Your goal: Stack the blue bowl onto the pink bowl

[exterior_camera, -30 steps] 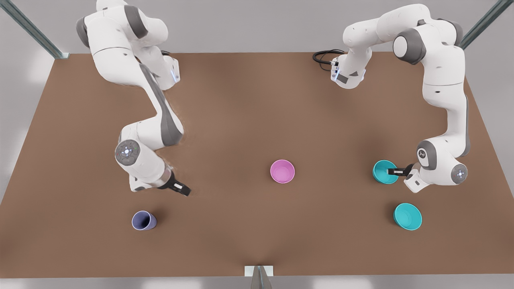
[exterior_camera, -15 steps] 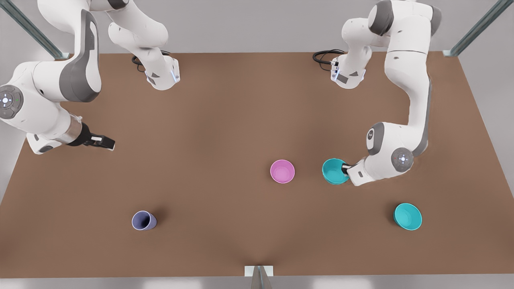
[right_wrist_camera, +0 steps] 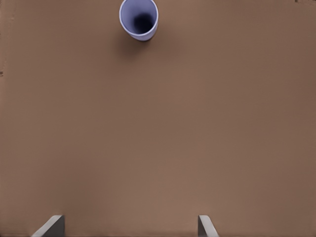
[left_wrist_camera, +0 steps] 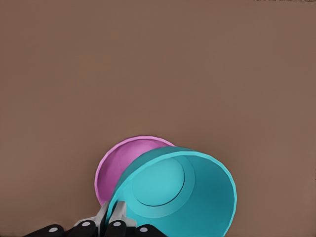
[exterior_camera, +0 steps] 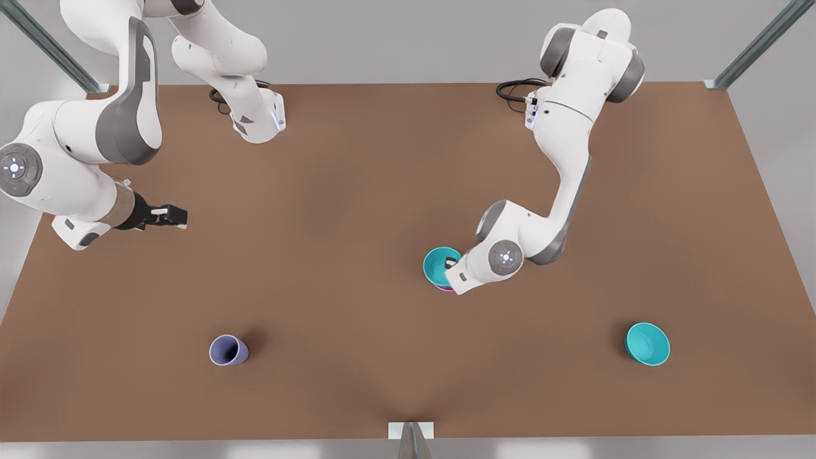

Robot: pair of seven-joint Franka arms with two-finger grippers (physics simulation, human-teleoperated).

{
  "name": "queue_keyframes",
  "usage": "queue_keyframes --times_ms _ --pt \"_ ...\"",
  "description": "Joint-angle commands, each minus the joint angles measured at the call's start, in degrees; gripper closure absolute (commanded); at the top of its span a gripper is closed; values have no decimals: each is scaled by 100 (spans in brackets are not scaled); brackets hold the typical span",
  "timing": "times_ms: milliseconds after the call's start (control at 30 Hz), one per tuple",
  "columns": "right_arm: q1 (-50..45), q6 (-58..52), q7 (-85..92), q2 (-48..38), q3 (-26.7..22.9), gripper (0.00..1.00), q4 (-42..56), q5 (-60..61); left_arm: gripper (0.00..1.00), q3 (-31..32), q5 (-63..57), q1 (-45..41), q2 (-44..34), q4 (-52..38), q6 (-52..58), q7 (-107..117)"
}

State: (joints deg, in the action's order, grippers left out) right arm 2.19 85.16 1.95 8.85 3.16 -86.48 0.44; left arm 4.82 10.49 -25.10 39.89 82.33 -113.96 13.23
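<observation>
My left gripper (exterior_camera: 451, 262), on the arm at the front view's right, is shut on the rim of the blue bowl (exterior_camera: 438, 264). It holds that bowl over the pink bowl (exterior_camera: 444, 289), of which a thin edge peeks out beneath. In the left wrist view the blue bowl (left_wrist_camera: 177, 192) overlaps the pink bowl (left_wrist_camera: 116, 165), with the gripper (left_wrist_camera: 111, 219) pinching its rim. I cannot tell whether the two bowls touch. My right gripper (exterior_camera: 175, 218) waits open above the table at the front view's left, its fingertips (right_wrist_camera: 49, 224) set wide apart.
A second teal bowl (exterior_camera: 647, 343) sits near the front right of the brown table (exterior_camera: 357, 159). A periwinkle cup (exterior_camera: 227, 350) stands at the front left, and the same cup (right_wrist_camera: 139, 19) lies ahead of the right gripper. Cables lie at the back edge.
My left gripper has carried the blue bowl leftward across the front view until it covers the pink bowl. The right arm swung out to the table's left side, then barely moved.
</observation>
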Motion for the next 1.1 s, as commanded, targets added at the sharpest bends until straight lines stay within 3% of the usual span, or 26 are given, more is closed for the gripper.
queue_keyframes --times_ms 0,500,533,567,667,767,800,867,933,1067 --pt "1 -26 956 3 1 0 0 9 79 10 58 14 2 -6 14 1938" --pt "-8 -26 947 29 9 0 0 18 79 19 41 41 37 222 128 1920" --pt "-8 -26 947 29 9 0 0 18 53 11 23 49 37 213 119 1911" --pt "-8 -26 947 38 9 0 0 18 0 10 5 84 28 205 119 1753" --pt "-8 -26 939 38 9 0 0 9 0 -77 -117 260 -226 -23 680 1639" --pt "-8 -26 939 47 18 0 0 9 0 -86 -900 1269 -753 -1745 3790 323" --pt "-8 -26 939 47 18 0 0 9 0 -86 -900 1578 -1183 -1773 4074 -126" --pt "-8 -26 939 47 18 0 0 9 0 -95 -952 1649 -1869 -1703 4347 -488" --pt "-8 -26 939 47 18 0 0 9 0 -183 -1234 1509 -3013 -323 3758 -1279" --pt "-8 -26 939 47 18 0 0 9 0 -200 -1216 1403 -3092 -349 3776 -1288"
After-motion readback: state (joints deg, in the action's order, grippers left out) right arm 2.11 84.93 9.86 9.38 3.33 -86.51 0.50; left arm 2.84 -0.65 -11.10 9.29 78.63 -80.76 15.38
